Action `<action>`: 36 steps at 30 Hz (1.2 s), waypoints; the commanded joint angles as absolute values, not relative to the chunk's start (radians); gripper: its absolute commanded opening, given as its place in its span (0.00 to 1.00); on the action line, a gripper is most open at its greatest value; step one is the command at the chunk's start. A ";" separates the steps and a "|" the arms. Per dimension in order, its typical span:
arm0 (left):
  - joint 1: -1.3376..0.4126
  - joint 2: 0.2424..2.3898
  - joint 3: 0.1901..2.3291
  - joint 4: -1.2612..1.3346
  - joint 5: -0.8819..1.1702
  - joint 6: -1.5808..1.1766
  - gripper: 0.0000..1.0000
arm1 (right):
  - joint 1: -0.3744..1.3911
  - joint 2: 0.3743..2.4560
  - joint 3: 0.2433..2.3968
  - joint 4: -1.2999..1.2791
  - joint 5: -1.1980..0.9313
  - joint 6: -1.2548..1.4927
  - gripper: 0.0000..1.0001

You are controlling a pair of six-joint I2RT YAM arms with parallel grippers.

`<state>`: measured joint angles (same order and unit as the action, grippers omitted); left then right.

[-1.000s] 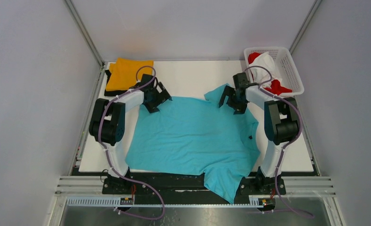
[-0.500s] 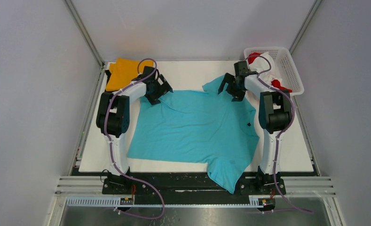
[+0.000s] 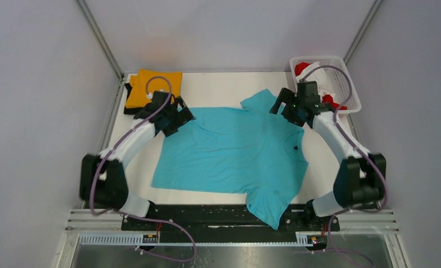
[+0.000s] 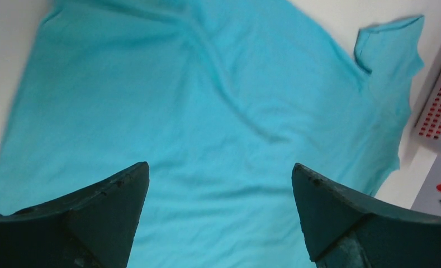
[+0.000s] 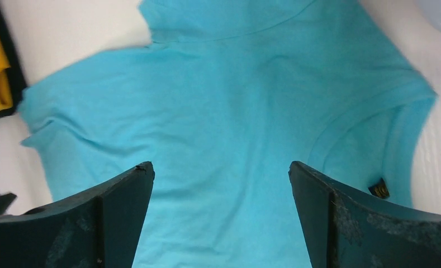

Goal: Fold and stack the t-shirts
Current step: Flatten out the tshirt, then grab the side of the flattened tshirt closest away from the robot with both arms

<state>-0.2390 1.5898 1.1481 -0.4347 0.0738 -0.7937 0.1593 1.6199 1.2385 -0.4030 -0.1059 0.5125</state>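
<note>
- Top view: the turquoise shirt (image 3: 235, 151) lies spread flat across the middle of the table (image 3: 223, 84). Its neck is to the right and its hem to the left. One sleeve points at the far edge and the other droops over the near edge. My guess is it's laid out like this so it's smooth before any folding starts.
- The left jaws hang over the far hem corner. The right jaws hang over the far shoulder, just beside the basket (image 3: 344, 70). Those look like the natural spots to tug the cloth taut from.
- The orange shirt (image 3: 151, 84) sits folded in the far left corner on top of a black shirt (image 3: 128, 92), so that's the stack. The red shirt (image 3: 331, 103) and white shirt (image 3: 318, 75) are bunched up in the basket.
- Left wrist view: the jaws are wide apart with nothing between them, just turquoise cloth with a few soft wrinkles below.
- Right wrist view: same deal, apart and empty, over the collar end. A small dark tag (image 5: 381, 190) shows at the neckline.
- Compared with a second ago, the whole shirt has slid toward the far side, so less of it hangs off the near edge. Both arms have swung their elbows out wide, and the jaws have drifted outward from the middle.
</note>
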 commanded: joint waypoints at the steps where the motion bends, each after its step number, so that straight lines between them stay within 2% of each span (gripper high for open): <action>1: -0.239 1.290 0.921 -0.551 -0.109 -0.836 0.99 | 0.157 1.333 1.017 -0.318 0.009 0.554 1.00; 7: -0.230 0.925 0.633 -0.805 -0.211 -1.000 0.99 | 0.149 1.110 0.773 -0.182 0.080 0.639 1.00; 13: -0.229 0.621 0.440 -0.948 -0.262 -1.284 0.97 | 0.149 1.102 0.766 -0.203 0.075 0.612 0.99; 16: -0.229 0.567 0.405 -0.974 -0.277 -1.329 0.94 | 0.148 1.130 0.797 -0.241 0.075 0.594 0.99; 20: -0.229 0.638 0.393 -0.955 -0.287 -1.333 0.89 | 0.147 1.152 0.807 -0.250 0.075 0.588 1.00; 22: -0.228 0.706 0.394 -0.931 -0.289 -1.336 0.80 | 0.147 1.155 0.811 -0.250 0.077 0.586 0.99; 27: -0.229 0.856 0.425 -0.891 -0.289 -1.335 0.39 | 0.147 1.155 0.817 -0.268 0.108 0.579 1.00; 29: -0.229 0.870 0.432 -0.886 -0.300 -1.328 0.29 | 0.148 1.153 0.823 -0.280 0.115 0.575 0.99; 33: -0.227 0.874 0.434 -0.867 -0.332 -1.313 0.20 | 0.147 1.144 0.830 -0.301 0.123 0.575 0.99; 36: -0.227 0.887 0.441 -0.849 -0.359 -1.298 0.24 | 0.147 1.137 0.835 -0.320 0.110 0.576 0.99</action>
